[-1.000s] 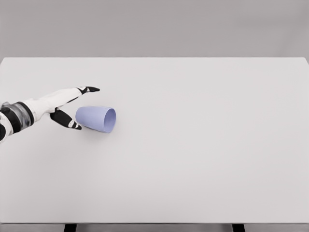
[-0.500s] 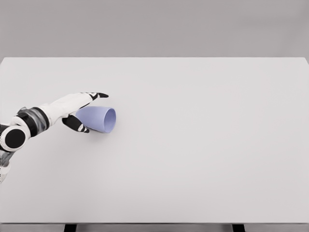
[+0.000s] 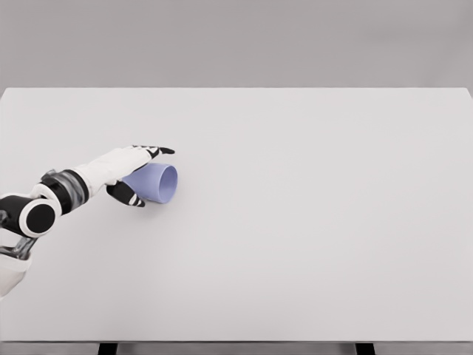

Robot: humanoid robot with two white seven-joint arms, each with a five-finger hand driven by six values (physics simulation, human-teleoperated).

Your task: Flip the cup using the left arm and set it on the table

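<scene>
At the far left, one white robot arm came in from the lower left edge, with a black round joint and a grey banded wrist. Its left hand (image 3: 133, 171) reached toward the right, the dark-tipped fingers (image 3: 159, 149) stretched out together over the far side of the cup and the thumb (image 3: 127, 195) spread apart on the near side. The hand straddled the closed end of the cup; whether it actually pressed on it could not be told.

Just right of the hand lay the single cup (image 3: 159, 183) — a smooth, pale lavender-blue tumbler with no handle, lying on its side. Its long axis ran roughly left to right, with the open mouth pointing right and slightly toward the camera, showing as a lighter oval rim. The closed base was hidden behind the hand. The cup sat in the left part of the table (image 3: 318, 222), about midway between the far and near edges.

The table was one wide, plain white surface filling most of the view — a grey wall rose behind it.
</scene>
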